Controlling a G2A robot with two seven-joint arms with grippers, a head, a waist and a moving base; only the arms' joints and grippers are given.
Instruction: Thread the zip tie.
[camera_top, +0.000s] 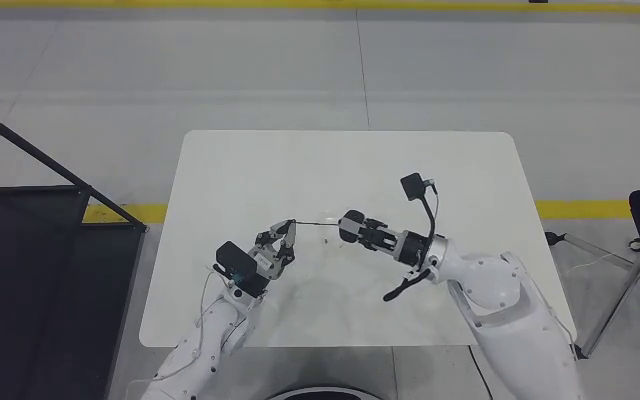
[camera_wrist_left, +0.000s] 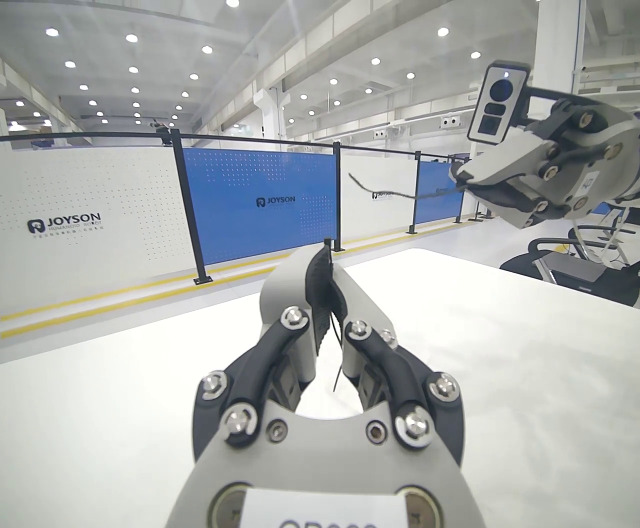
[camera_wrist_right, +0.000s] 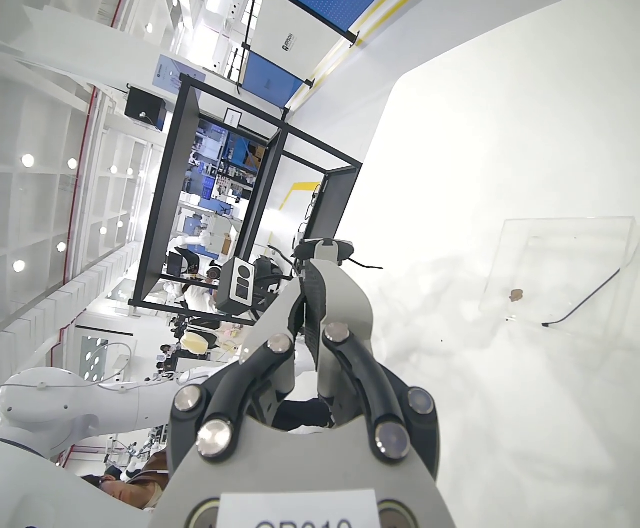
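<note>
Not yet threaded — left gripper (camera_wrist_left: 326, 265) clamps the zip tie (camera_wrist_left: 327, 243) by its head, right gripper (camera_wrist_left: 462, 185) pinches a strap (camera_wrist_left: 395, 194), tip short of that head.

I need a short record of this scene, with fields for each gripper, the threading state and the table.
left gripper: shut on a zip tie, its head just past the grip
right gripper: shut on a black strip, free end toward the left gripper
threading: not done; strip end apart from the head
table: white; a clear sheet on it carries a second black tie
</note>
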